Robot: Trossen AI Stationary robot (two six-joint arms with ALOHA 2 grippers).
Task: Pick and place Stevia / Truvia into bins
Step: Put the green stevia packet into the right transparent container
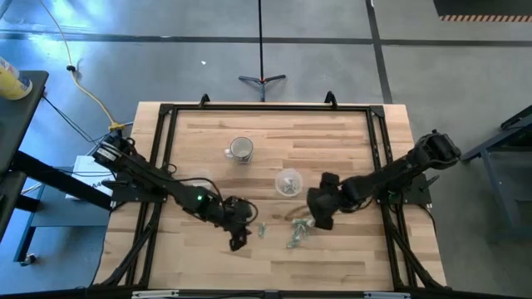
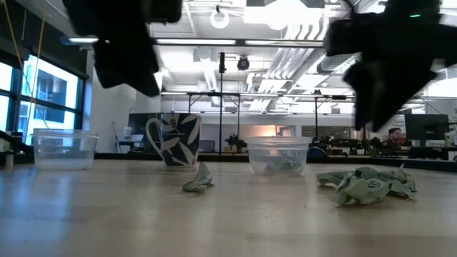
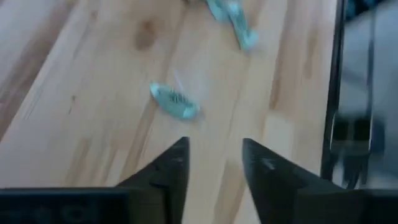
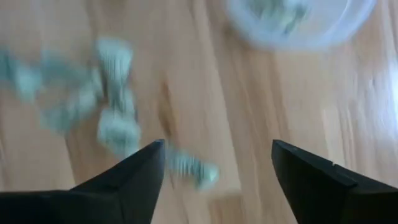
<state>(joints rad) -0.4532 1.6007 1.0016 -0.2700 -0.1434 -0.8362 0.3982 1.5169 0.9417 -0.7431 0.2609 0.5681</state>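
Observation:
Several pale green-and-white Stevia packets (image 1: 298, 234) lie in a loose pile on the table near its front edge, and also show in the low view (image 2: 368, 185). One packet (image 1: 261, 229) lies alone to their left. A clear cup (image 1: 288, 183) behind the pile holds a few packets. A second clear cup (image 2: 64, 150) stands at the left. My left gripper (image 1: 239, 239) is open and empty above the table, left of the single packet (image 3: 174, 102). My right gripper (image 1: 320, 220) is wide open and empty above the pile's right side (image 4: 112, 106).
A greyish leaf-patterned mug (image 1: 240, 149) with a side handle stands at the far middle of the table. A black frame (image 1: 166, 112) runs round the wooden table top. Bare wood lies at the front left and right.

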